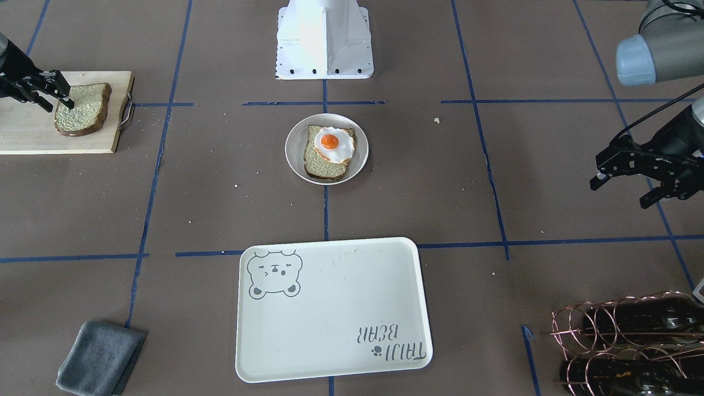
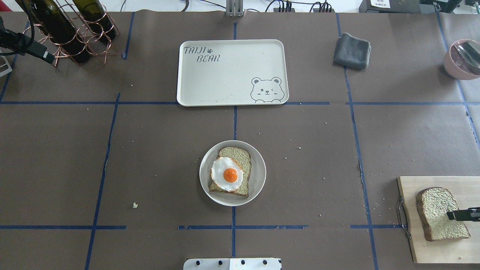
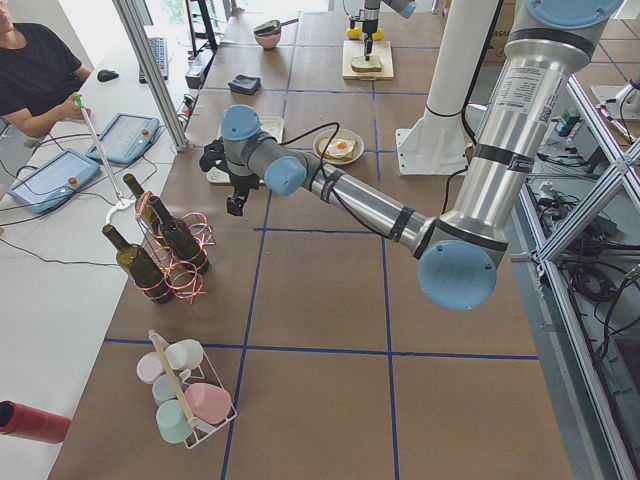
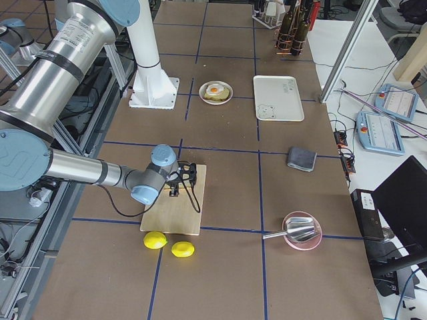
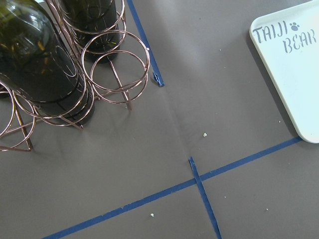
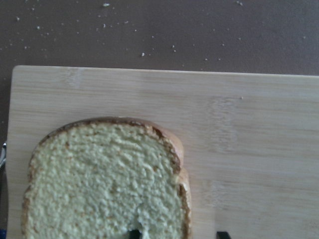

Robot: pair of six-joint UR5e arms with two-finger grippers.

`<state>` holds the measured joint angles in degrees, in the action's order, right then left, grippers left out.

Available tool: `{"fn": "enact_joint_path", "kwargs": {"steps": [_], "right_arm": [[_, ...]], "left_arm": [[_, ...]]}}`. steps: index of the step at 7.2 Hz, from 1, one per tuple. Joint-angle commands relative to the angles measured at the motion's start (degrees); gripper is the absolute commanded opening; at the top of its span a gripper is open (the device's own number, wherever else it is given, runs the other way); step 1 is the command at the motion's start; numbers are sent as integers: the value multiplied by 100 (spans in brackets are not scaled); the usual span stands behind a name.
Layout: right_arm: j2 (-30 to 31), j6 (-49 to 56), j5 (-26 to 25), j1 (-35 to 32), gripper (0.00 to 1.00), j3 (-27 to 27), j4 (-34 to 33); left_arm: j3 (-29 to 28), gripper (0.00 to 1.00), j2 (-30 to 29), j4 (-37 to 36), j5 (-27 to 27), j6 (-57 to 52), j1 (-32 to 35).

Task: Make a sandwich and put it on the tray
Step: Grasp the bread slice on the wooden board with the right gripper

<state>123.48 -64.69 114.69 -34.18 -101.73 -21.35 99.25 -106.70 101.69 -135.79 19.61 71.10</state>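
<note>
One bread slice (image 1: 82,110) lies flat on the wooden cutting board (image 1: 27,129), at the right edge of the overhead view (image 2: 437,210). My right gripper (image 1: 58,104) is open over it; in the right wrist view one fingertip rests on the slice (image 6: 104,179) and the other stands outside its crust. The second slice (image 1: 322,162) lies on the round plate (image 1: 294,151) with the fried egg (image 1: 333,144) on top. The cream bear tray (image 1: 330,313) has nothing on it. My left gripper (image 1: 619,194) is open and empty, hovering far from the food, near the wine rack.
A copper wine rack (image 1: 627,341) with dark bottles stands by the left arm. A grey cloth (image 1: 102,357) lies beside the tray. A pink bowl (image 2: 461,60) sits at the far right. Two lemons (image 4: 155,240) lie past the cutting board. The robot's white base (image 1: 324,38) stands behind the plate.
</note>
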Motion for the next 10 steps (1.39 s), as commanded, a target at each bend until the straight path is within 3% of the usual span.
{"fn": "enact_joint_path", "kwargs": {"steps": [1, 3, 6, 8, 10], "right_arm": [[0, 0, 0, 69, 49, 4, -1], [9, 9, 9, 60, 0, 4, -1], [9, 18, 18, 8, 0, -75, 17], [315, 26, 114, -53, 0, -635, 17], [325, 35, 123, -132, 0, -682, 26]], "left_arm": [[7, 100, 9, 0, 0, -10, 0], [-2, 100, 9, 0, 0, -1, 0], [-2, 100, 9, 0, 0, -1, 0], [-11, 100, 9, 0, 0, -1, 0], [-20, 100, 9, 0, 0, -1, 0]]}}
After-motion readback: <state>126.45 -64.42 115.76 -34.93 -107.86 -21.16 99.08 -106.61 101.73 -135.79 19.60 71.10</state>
